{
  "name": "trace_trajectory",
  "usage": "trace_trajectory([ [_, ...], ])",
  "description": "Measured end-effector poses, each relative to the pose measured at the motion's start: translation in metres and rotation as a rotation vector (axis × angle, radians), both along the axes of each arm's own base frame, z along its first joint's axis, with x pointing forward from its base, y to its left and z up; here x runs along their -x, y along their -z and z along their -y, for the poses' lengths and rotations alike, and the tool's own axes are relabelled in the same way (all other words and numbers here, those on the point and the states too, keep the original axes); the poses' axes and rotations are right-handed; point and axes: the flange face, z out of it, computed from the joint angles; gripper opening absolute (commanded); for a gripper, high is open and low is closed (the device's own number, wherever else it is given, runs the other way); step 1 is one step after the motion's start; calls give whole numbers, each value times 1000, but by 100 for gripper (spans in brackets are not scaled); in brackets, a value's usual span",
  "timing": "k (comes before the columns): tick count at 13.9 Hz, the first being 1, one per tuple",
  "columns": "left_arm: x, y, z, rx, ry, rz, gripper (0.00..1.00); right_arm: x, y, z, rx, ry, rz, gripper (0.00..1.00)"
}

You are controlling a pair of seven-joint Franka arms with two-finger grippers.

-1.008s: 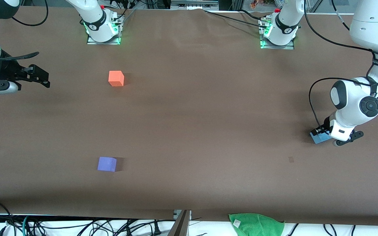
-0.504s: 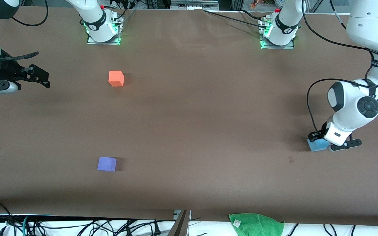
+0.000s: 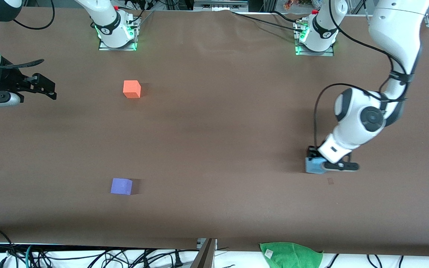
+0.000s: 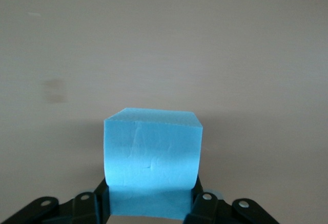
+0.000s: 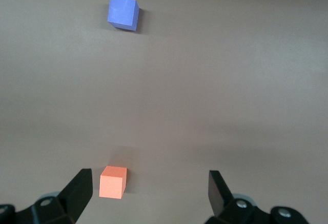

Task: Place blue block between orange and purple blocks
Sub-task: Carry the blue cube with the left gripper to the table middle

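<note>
Overall scene: brown table with two arms mounted along its edge farthest from the front camera.
Left gripper: low over the table toward the left arm's end, its two fingers pinching the blue block from either side.
Blue block: light sky-blue cube clamped between the left gripper's fingers; in the left wrist view its top and one face show above the finger pads. It is held clear of the table.
Right gripper: raised at the right arm's end of the table, waiting, fingers spread wide with nothing between them; the right wrist view shows the gap.
Orange block: on the table, nearer the arm bases, toward the right arm's end.
Purple block: on the table, nearer the front camera than the orange block, well apart from it.
Green cloth: on the white strip below the table's near edge.
</note>
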Motion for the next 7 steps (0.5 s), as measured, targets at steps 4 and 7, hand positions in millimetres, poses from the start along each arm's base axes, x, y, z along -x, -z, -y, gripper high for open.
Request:
trace_trajectory([
  [4, 23, -3, 103, 37, -21, -13, 57, 0, 0, 0, 0, 0, 0, 100],
  [7, 44, 8, 172, 56, -55, -39, 61, 0, 0, 1, 0, 1, 0, 100],
])
